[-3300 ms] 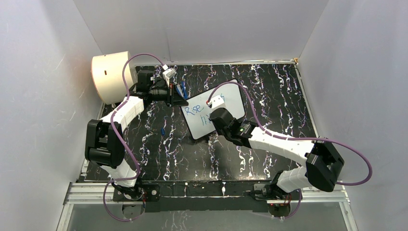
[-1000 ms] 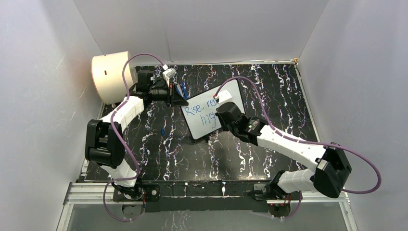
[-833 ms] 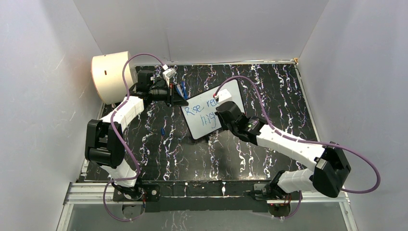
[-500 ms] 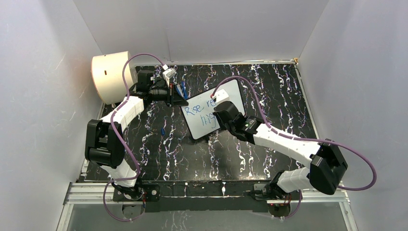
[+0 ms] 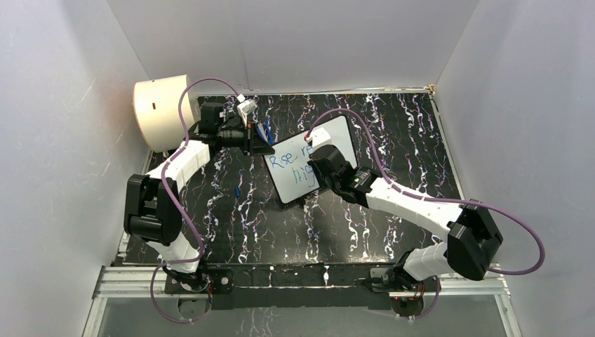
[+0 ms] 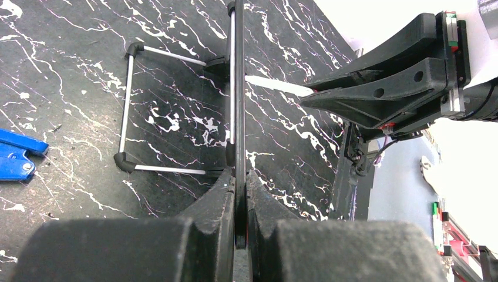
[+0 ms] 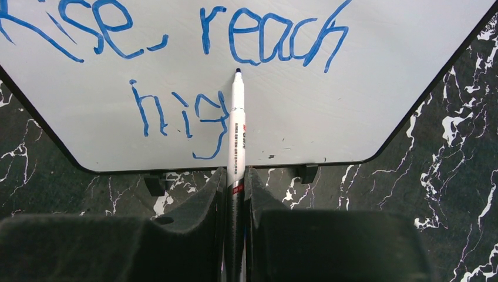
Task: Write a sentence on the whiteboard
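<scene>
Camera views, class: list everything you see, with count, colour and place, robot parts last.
table: one, black, white veins
whiteboard: one, white, black rim, mid-table
writing: two lines, blue, on the whiteboard
marker pen: one, white, tip toward the writing
stand: one, silver rods, behind the whiteboard
drum: one, cream, far left corner
blue object: one, on the table, kind unclear
cables: two, purple, one along each arm
left gripper: one, black, shut on the whiteboard's edge
right gripper: one, black, shut on the marker pen
</scene>
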You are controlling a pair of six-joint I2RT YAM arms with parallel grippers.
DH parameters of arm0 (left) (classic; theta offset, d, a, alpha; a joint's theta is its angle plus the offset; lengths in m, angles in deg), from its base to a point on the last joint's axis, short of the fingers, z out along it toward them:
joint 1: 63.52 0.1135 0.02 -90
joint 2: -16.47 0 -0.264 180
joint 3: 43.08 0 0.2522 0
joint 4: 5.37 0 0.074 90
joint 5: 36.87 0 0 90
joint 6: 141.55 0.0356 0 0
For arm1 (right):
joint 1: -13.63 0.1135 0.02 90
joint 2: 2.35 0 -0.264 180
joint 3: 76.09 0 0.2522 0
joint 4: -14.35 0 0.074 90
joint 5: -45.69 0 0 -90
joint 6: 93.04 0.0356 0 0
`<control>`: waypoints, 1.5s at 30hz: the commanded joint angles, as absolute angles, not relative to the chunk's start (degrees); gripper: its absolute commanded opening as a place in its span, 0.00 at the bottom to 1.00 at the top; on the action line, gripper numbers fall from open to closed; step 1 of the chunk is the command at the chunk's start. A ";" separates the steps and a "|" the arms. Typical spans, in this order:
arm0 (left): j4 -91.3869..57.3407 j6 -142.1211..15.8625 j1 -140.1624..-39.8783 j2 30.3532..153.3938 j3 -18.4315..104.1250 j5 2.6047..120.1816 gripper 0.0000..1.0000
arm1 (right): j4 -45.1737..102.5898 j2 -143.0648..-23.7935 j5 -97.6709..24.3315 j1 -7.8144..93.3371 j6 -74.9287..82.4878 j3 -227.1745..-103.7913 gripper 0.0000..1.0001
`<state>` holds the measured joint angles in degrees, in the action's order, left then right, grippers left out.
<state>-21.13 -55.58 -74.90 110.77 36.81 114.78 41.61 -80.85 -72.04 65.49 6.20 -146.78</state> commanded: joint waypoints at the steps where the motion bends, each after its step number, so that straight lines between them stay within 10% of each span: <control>1: -23.61 -54.72 -76.26 110.51 37.61 115.89 0.00 | 40.63 -81.36 -71.90 64.97 6.30 -149.66 0.00; 45: -23.61 -54.71 -76.24 110.34 37.50 115.71 0.00 | 48.69 -82.64 -67.96 64.70 10.32 -146.68 0.00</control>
<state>-21.13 -55.60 -74.94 110.77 36.81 114.71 49.67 -82.36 -67.82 65.01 10.26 -146.21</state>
